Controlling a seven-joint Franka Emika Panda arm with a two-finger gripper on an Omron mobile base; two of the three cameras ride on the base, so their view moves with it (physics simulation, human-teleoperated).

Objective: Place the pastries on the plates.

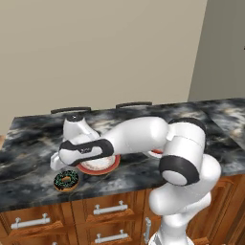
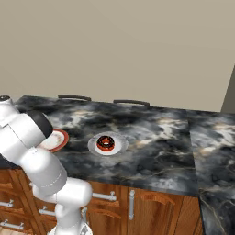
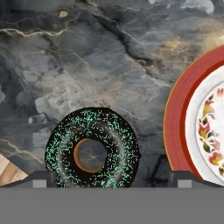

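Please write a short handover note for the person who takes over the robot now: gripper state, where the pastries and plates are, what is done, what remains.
Gripper: open, holding nothing, above the green-sprinkled donut.
Green-sprinkled donut: on the counter near its front edge, beside the red-rimmed plate, apart from it.
Red-sprinkled donut: lies on the small white plate.
Done: one pastry is plated.
Left: grasp the green-sprinkled donut and set it on the red-rimmed plate, which looks free where the arm does not hide it.

I saw a polished dark marble worktop [image 3: 109,65], veined. Between the fingers [image 3: 41,178] lay the green-sprinkled donut [image 3: 92,148], its chocolate icing slightly glossy under the sprinkles; beside them, the red-rimmed plate [image 3: 177,127] looked smooth glazed ceramic.
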